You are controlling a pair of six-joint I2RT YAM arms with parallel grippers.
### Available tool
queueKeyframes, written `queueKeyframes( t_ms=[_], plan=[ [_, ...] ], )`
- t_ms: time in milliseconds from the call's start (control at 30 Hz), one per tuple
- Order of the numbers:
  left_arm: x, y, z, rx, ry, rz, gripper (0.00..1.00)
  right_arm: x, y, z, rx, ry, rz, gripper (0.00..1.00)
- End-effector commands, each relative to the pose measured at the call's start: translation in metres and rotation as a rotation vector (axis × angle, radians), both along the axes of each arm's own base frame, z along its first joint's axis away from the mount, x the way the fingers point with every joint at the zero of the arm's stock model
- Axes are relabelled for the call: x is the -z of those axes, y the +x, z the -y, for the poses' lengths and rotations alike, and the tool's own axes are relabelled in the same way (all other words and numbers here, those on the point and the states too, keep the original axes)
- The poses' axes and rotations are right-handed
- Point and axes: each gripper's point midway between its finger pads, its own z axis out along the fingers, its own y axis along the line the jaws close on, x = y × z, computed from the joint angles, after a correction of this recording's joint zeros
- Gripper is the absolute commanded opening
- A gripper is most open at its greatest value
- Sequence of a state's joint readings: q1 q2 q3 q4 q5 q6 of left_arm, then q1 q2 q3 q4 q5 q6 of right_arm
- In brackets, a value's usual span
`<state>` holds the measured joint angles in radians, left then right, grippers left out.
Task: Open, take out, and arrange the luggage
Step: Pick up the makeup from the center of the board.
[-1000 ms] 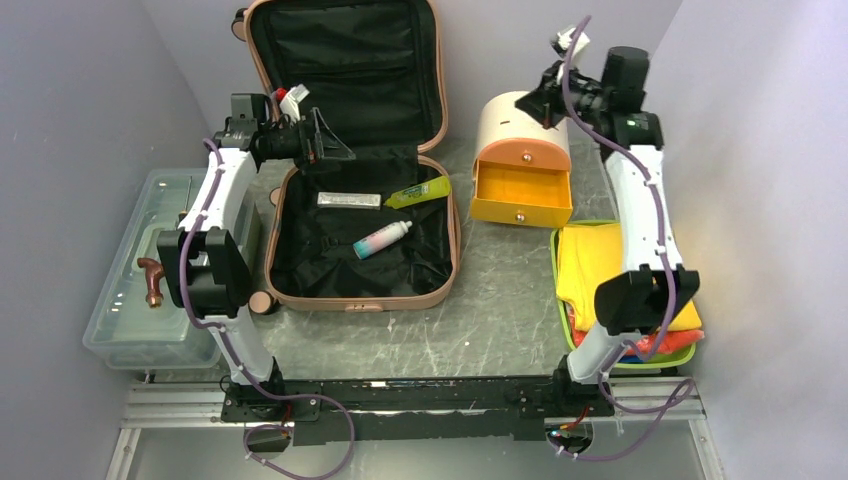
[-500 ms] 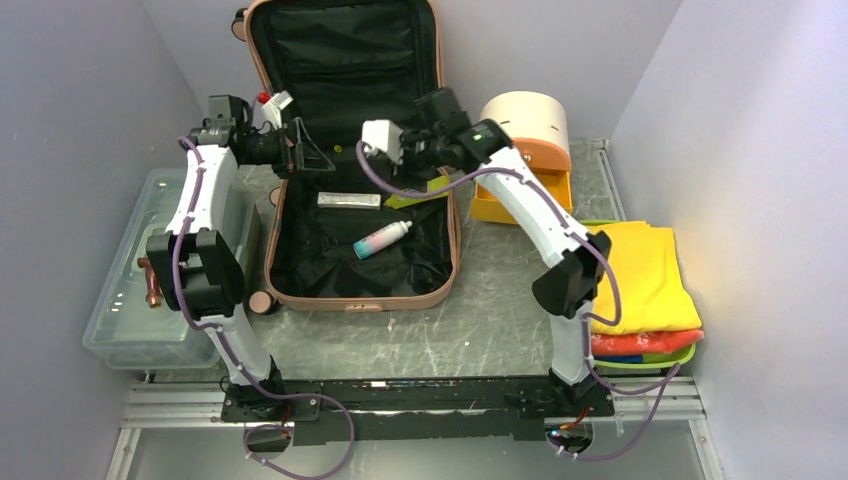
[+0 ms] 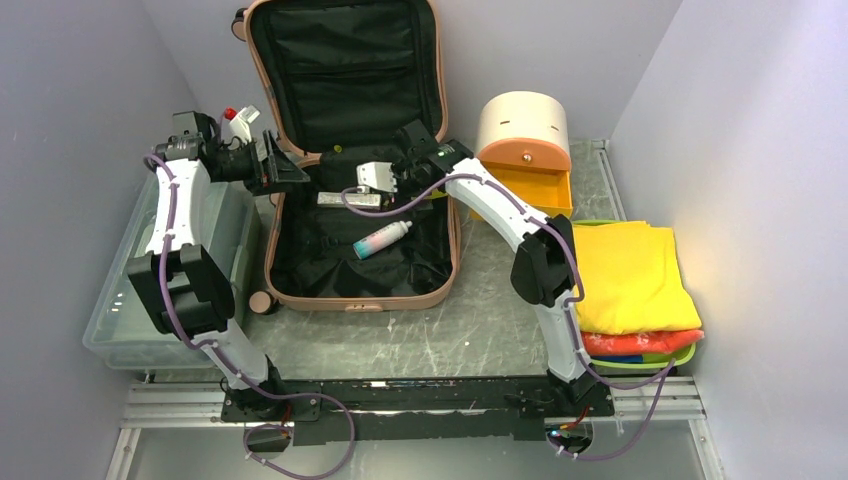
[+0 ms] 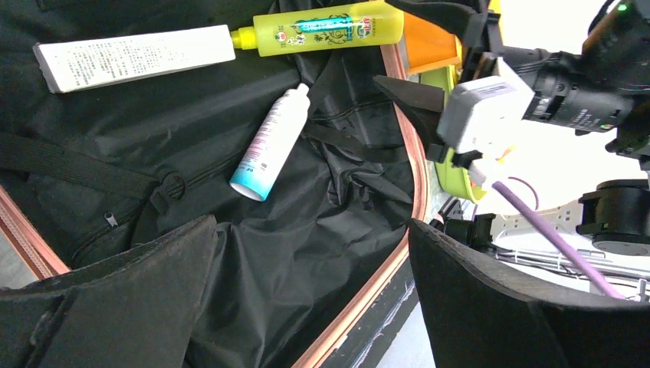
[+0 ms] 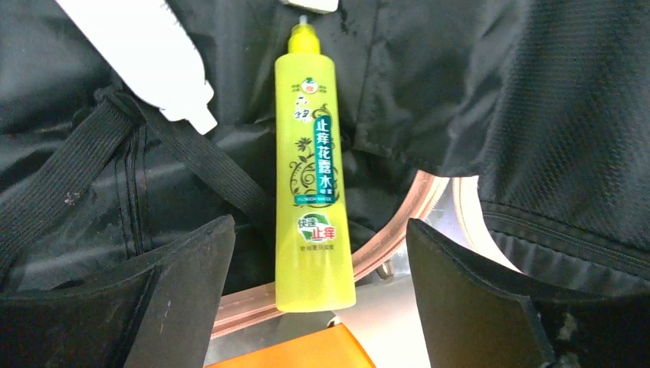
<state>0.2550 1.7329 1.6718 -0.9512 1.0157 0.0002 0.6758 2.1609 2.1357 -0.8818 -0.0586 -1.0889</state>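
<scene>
luggage (image 3: 350, 300) smooth plastic shell, matt cloth int.

In your top view the light is bright and even; the table (image 3: 500, 320) gives pale streaks of glare near 6 o'clock, and the black lining of the luggage (image 3: 350, 60) swallows most detail. In your left wrist view the area at 2 o'clock is burnt out to white, and the left gripper (image 4: 310, 226) is only a dark, soft shape at 7 and 5 o'clock. In your right wrist view the yellow bottle (image 5: 314, 176) is sharp, its label readable.
</scene>
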Motion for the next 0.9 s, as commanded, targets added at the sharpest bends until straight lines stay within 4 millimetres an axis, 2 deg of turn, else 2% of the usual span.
queueKeyframes(
  t_ms=[0,167,400,567,667,800,867],
  plan=[
    [-0.015,-0.009,0.001,0.007,0.009,0.052,0.99,0.007,0.014,0.008,-0.016,-0.079,0.072,0.85],
    [-0.013,-0.008,0.001,0.002,0.004,0.046,0.99,0.033,0.023,0.015,0.009,-0.140,0.091,0.86],
    [-0.015,-0.004,0.001,-0.010,-0.026,0.026,1.00,0.056,0.041,0.019,0.007,-0.206,0.162,0.85],
    [-0.013,0.000,0.000,-0.011,-0.035,0.019,1.00,0.068,0.054,0.019,0.007,-0.253,0.199,0.77],
    [-0.012,0.002,-0.001,-0.012,-0.042,0.014,0.99,0.072,0.057,0.020,0.000,-0.276,0.214,0.64],
    [-0.013,0.004,-0.001,-0.012,-0.049,0.014,0.99,0.064,0.056,0.020,-0.020,-0.282,0.212,0.18],
    [-0.013,0.006,-0.002,-0.012,-0.052,0.014,0.99,0.052,0.051,0.018,-0.032,-0.264,0.193,0.00]
  ],
)
